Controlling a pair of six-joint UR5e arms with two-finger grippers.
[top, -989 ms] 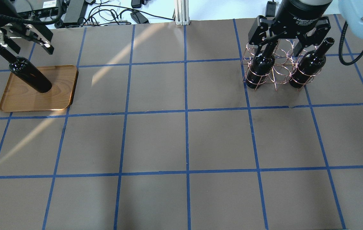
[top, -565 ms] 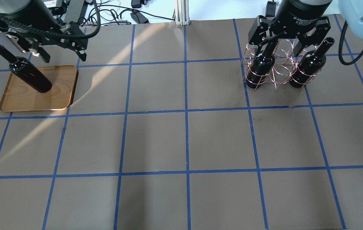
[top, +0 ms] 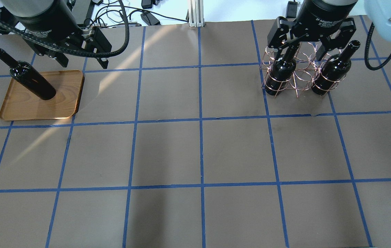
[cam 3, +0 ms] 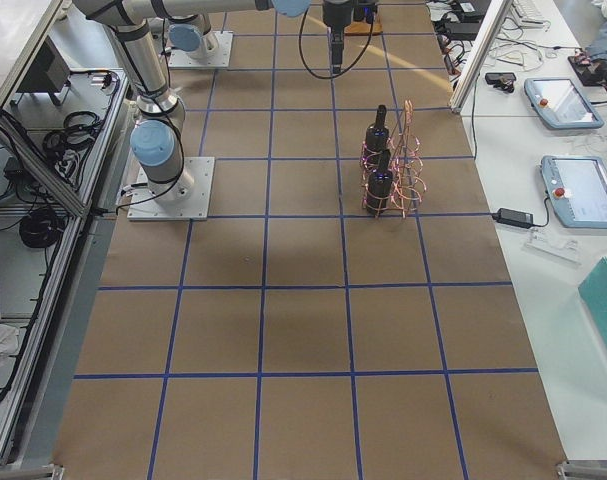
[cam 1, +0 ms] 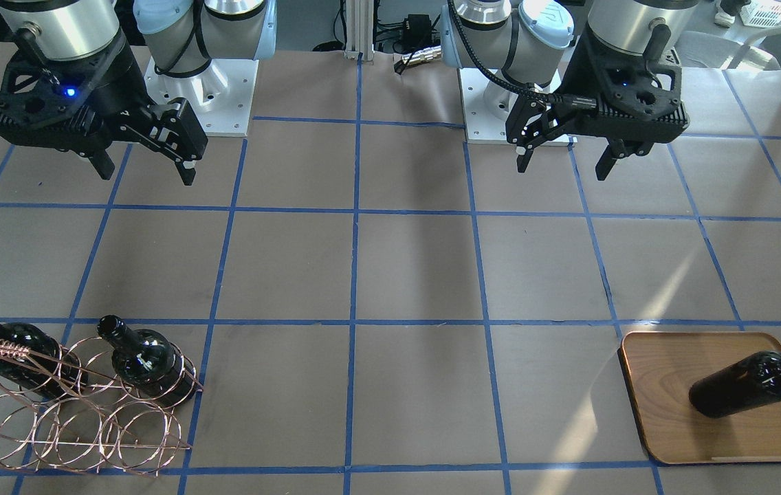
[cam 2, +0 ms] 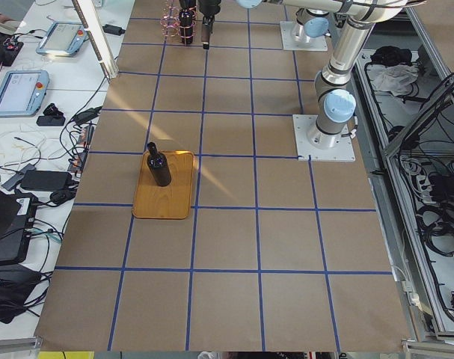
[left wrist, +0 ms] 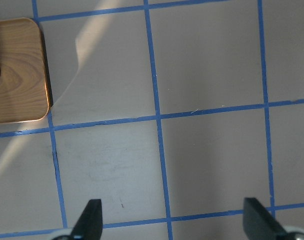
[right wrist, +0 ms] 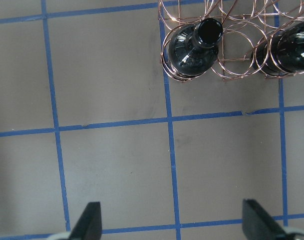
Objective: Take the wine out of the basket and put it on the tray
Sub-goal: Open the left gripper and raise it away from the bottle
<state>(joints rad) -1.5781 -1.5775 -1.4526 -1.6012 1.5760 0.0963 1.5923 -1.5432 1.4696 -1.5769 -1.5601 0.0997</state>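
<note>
One wine bottle (top: pixel 32 81) stands upright on the wooden tray (top: pixel 65 100) at the far left; it also shows in the front view (cam 1: pixel 748 383). Two more bottles (top: pixel 279 74) (top: pixel 333 74) stand upright in the copper wire basket (top: pixel 297 82) at the far right. My left gripper (top: pixel 83 64) is open and empty, raised beside the tray's right edge, apart from the bottle. My right gripper (top: pixel 300 51) is open and empty, high above the table on my side of the basket. In its wrist view the basket (right wrist: pixel 232 55) lies at the top edge.
The table is brown paper with a blue tape grid. Cables and power bricks (top: pixel 113 15) lie beyond the far edge. A metal post (top: pixel 194 13) stands at the far middle. Both arm bases (cam 1: pixel 198 75) sit on the table's near side.
My left gripper has moved right, from over the neck of the bottle on the tray to past the tray's right edge. The bottle stays on the tray. The right arm has not moved.
</note>
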